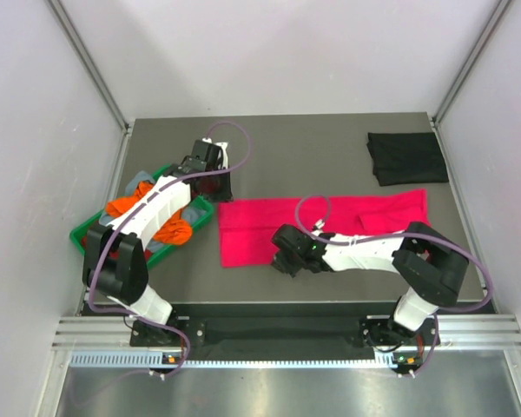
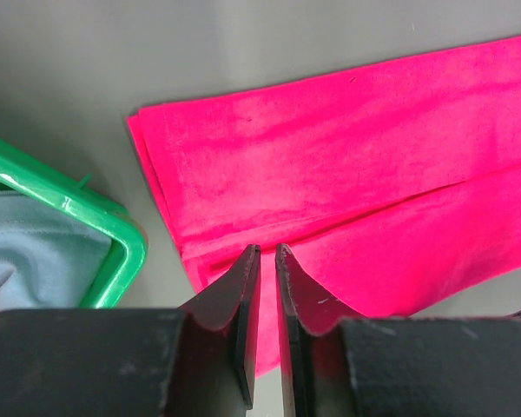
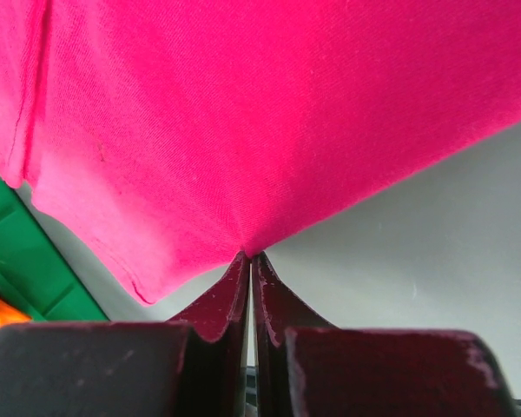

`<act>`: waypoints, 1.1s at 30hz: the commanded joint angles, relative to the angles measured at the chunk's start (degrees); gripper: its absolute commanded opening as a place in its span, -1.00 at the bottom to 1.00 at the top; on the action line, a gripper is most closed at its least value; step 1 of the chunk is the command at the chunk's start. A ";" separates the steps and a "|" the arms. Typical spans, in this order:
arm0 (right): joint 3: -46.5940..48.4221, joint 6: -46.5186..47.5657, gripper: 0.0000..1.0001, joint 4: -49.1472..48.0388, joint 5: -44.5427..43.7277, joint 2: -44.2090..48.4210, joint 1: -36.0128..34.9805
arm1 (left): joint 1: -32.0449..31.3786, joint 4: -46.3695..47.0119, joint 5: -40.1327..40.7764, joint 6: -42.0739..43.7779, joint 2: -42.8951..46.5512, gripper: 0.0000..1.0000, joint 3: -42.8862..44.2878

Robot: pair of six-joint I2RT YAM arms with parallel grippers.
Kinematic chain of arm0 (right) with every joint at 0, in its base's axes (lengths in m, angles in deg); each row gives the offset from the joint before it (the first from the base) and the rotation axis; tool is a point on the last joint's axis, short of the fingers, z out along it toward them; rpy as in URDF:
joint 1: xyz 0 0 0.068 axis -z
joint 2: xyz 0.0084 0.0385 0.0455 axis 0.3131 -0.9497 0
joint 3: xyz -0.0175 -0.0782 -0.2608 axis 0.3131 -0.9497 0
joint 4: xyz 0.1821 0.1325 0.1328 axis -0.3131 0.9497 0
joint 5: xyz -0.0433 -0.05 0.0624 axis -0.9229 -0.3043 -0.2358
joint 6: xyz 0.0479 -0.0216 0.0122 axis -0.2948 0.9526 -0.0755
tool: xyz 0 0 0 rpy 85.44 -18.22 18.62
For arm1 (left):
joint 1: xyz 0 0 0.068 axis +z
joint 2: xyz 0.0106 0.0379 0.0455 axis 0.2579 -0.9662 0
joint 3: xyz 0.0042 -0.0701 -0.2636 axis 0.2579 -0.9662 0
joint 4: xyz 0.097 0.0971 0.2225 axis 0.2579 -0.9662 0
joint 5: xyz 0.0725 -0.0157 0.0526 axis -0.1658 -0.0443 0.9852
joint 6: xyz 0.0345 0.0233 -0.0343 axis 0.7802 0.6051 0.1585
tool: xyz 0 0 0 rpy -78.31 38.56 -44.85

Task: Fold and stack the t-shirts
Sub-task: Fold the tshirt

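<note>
One pink tee [image 1: 252, 230] lies spread mid-surface. One black tee [image 1: 406, 156] sits folded at the far right corner. One green tray [image 2: 126, 248] at left holds orange cloth [image 1: 122, 207] and grey-blue cloth [image 2: 35, 252]. The right end effector [image 3: 250, 256] is clamped on the pink tee's near edge. The left end effector [image 2: 267, 250] hovers over its left end, fingers slightly apart.

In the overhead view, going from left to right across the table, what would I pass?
green tray holding an orange t-shirt → bright pink-red t-shirt → folded black t-shirt
</note>
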 commanded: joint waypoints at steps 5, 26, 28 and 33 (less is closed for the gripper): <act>1.12 -0.32 -1.00 2.59 -1.72 2.09 -3.44 | 0.30 1.06 -0.72 1.01 2.50 -0.61 -0.54; 3.40 1.87 -0.50 17.44 -5.58 9.37 -11.71 | 0.21 -1.93 -3.45 3.21 3.55 -0.56 -0.53; 2.79 2.32 -0.46 18.06 -6.64 12.44 -10.83 | 0.21 -2.10 -5.81 4.26 3.90 -0.56 -1.15; -3.18 9.06 -0.43 18.32 -6.82 22.80 1.62 | 0.21 -3.25 -8.72 4.53 5.04 -0.56 -2.99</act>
